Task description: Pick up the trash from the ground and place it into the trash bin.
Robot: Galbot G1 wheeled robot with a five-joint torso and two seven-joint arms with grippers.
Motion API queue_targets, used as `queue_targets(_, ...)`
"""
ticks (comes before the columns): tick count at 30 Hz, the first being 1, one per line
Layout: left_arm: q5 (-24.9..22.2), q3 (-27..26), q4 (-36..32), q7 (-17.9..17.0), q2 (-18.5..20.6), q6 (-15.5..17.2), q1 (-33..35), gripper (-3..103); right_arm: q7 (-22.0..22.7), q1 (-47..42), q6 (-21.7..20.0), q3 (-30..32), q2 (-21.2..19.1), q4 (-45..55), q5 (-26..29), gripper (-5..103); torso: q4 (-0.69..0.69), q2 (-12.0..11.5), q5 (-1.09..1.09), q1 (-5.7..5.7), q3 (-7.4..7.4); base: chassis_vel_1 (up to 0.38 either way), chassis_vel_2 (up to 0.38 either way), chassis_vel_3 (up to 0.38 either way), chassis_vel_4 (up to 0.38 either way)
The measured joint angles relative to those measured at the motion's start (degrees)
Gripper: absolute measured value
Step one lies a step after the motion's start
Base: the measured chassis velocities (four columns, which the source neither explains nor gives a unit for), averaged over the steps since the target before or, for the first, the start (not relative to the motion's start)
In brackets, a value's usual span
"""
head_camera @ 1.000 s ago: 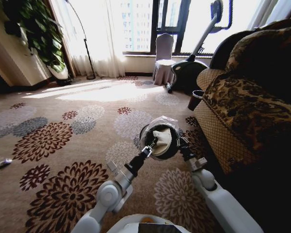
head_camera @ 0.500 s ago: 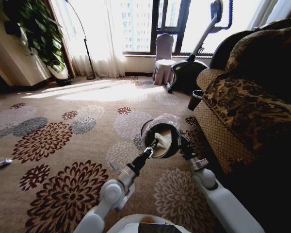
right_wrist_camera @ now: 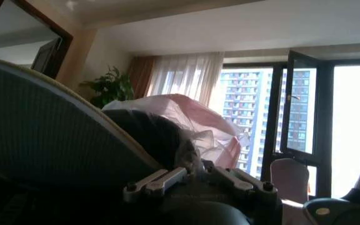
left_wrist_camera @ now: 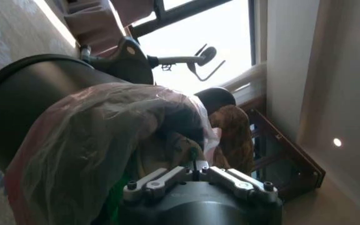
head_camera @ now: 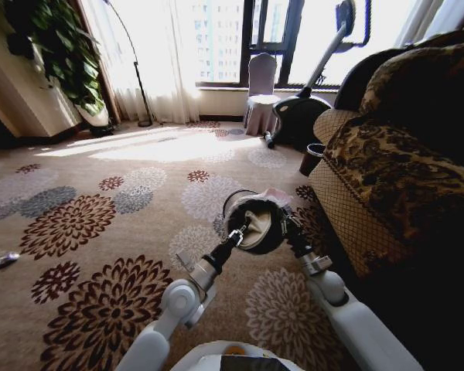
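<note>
On flowered carpet beside sofa, trash bin between left gripper and right gripper, fingers apparently clamping its rim

You're looking across a patterned carpet with big dark-red and grey flower medallions, sunlight pooling on it near the window. Sheer curtains hang to the left of the glass, with a thin floor lamp standing just in front of them. In the far left corner you've got a leafy plant. Under the window sits a chair in a pale cover, and just beside it an exercise bike. Along your right runs a floral sofa, a small dark pot at its far end.
</note>
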Motion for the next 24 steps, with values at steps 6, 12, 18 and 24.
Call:
queue_targets(6, 5.94, 0.51, -2.17, 0.51, 1.37, 1.37, 1.66, 19, -0.10, 0.31, -2.03, 0.46, -0.89, 0.16, 0.97, 0, 0.01, 0.00, 0.00, 0.00, 0.00, 0.000, 0.000, 0.000, 0.000)
queue_targets(12, 15.22, -1.22, -3.05, 0.41, 2.98, 1.85, 3.40, 45, -0.11, 0.35, -6.29, 1.00, -2.82, 0.82, 2.76, 0, 0.00, 0.00, 0.00, 0.00, 0.00, 0.000, 0.000, 0.000, 0.000)
queue_targets(18, 15.50, -2.43, -4.92, 1.81, 3.89, 1.77, 5.30, 67, -0.09, -0.01, -10.68, 0.53, -4.46, 2.40, 6.60, 0, 0.00, 0.00, 0.01, 0.00, 0.00, 0.000, 0.000, 0.000, 0.000)
queue_targets(24, 14.95, -3.33, -6.09, 6.20, 4.26, 0.20, 7.17, 88, -0.08, -0.23, -14.11, 0.44, -6.65, 3.56, 9.10, 0, 0.00, 0.00, 0.00, 0.00, 0.00, 0.000, 0.000, 0.000, 0.000)
